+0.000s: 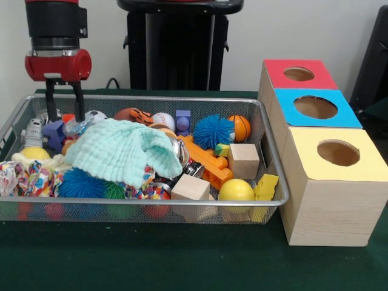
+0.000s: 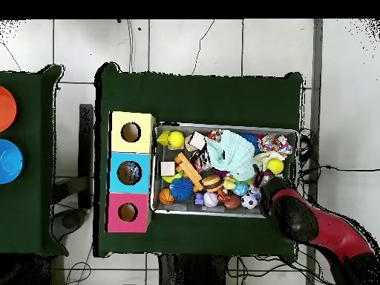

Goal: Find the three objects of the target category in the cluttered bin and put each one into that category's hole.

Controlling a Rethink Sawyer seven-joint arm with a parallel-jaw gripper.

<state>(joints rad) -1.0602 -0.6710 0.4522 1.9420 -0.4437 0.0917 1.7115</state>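
Note:
The wire mesh bin [image 1: 151,97] is full of toys; it also shows in the overhead view [image 2: 223,127]. My gripper [image 1: 64,114] hangs over the bin's far left corner, fingers spread and open, tips down among the toys and holding nothing. In the overhead view the gripper [image 2: 260,180] is at the bin's right end. A clear crinkly wrapper with blue print [image 1: 77,127] lies just right of the fingertips. Any other wrappers are hidden by the clutter. The red-topped box's hole [image 1: 299,74] is at the far right, beyond the bin; overhead the hole [image 2: 128,212] is at the lower left.
A mint-green cloth [image 1: 118,154] covers the bin's left middle. A blue spiky ball [image 1: 212,130], wooden blocks [image 1: 244,159] and a yellow ball [image 1: 235,190] fill the right part. The blue-topped box [image 1: 315,108] and the yellow-topped box [image 1: 338,153] stand in front of the red one.

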